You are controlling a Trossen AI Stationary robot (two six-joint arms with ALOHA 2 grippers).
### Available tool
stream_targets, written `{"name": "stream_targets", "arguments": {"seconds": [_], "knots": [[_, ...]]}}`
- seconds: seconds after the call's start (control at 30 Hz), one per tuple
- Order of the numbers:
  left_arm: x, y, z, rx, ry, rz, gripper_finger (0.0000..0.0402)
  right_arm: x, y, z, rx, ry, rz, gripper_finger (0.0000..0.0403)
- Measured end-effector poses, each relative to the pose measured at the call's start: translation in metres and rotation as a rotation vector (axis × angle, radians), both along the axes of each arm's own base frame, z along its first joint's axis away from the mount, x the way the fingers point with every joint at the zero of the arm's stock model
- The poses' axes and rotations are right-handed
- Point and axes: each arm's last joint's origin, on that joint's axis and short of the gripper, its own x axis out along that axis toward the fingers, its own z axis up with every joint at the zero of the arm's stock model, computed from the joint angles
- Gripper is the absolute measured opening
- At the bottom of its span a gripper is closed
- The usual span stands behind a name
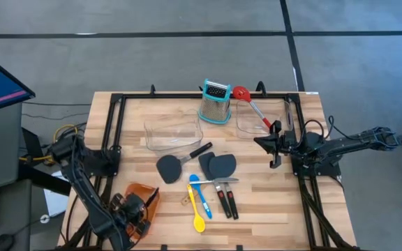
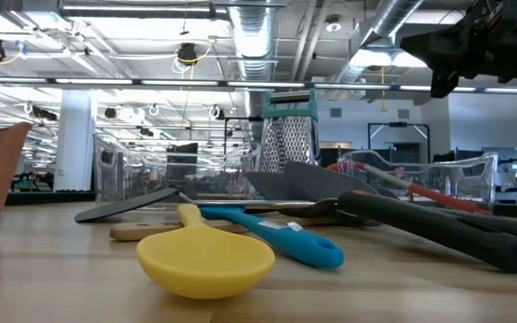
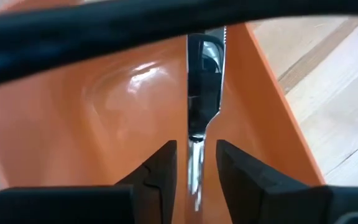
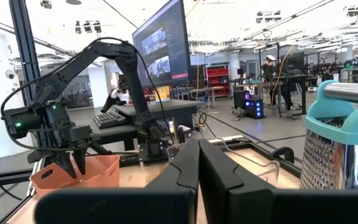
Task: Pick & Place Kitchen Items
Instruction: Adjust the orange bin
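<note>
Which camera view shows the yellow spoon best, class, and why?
The low view: the yellow spoon lies nearest, bowl facing the camera, filling the foreground. The high view shows the whole spoon, but small, beside the blue spoon. Neither wrist view shows it.

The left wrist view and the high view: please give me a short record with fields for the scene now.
left gripper: fingers apart, over the orange tray
between its fingers: a slim steel utensil, standing inside the tray
right gripper: fingers shut, empty, at table's right side
on table: yellow spoon, blue spoon, black spatulas
behind: grater, clear bins
</note>
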Motion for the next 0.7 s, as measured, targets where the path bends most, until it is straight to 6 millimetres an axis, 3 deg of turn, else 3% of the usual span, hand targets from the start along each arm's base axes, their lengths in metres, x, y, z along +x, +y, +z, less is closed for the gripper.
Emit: {"name": "stream_targets", "arguments": {"seconds": [0.23,0.37,0.5,0.6,0.7], "knots": [[0.001,0.016,0.026,0.001,-0.034,-0.041,0.0080,0.000,0.000,0.000,0.000,0.000,0.000,0.0000],[0.000,0.027,0.051,-0.023,-0.157,-0.059,0.0047,0.000,0.000,0.000,0.000,0.000,0.000,0.0000],[-0.003,0.038,0.066,-0.050,-0.161,-0.079,0.0007,0.000,0.000,0.000,0.000,0.000,0.000,0.0000],[-0.001,0.044,0.062,-0.075,-0.101,-0.060,0.0002,0.000,0.000,0.000,0.000,0.000,0.000,0.0000],[0.004,0.049,0.043,-0.073,0.011,-0.027,0.0001,0.000,0.000,0.000,0.000,0.000,0.000,0.0000]]}}
